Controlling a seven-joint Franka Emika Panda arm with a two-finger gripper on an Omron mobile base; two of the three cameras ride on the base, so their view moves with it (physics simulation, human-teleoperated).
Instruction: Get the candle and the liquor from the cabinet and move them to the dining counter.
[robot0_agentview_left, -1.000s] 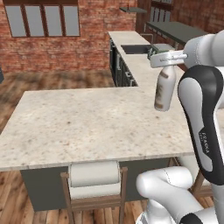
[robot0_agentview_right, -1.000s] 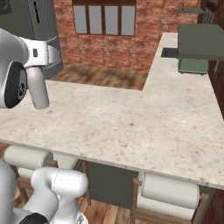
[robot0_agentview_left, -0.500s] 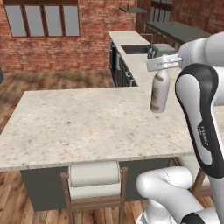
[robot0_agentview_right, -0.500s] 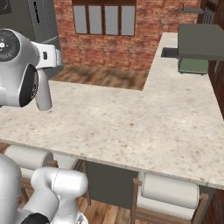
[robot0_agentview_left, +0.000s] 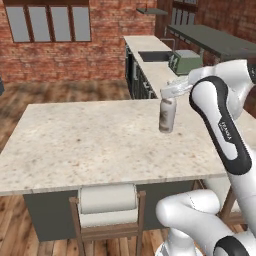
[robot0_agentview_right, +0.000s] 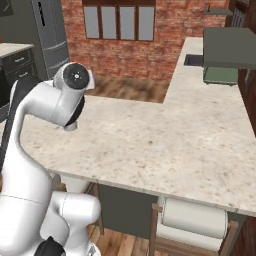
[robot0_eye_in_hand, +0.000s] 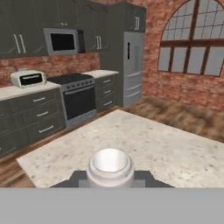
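Here the end effector (robot0_agentview_left: 170, 95) grips the liquor (robot0_agentview_left: 167, 115) by its neck, hanging upright above the dining counter (robot0_agentview_left: 85, 142).

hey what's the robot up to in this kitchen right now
The robot arm is carrying a pale bottle, the liquor, gripped at its neck by the gripper. The bottle hangs upright over the far right part of the speckled dining counter; whether it touches the top is hard to tell. The hand view looks across the kitchen over the bottle's round top. No candle is on the counter yet.
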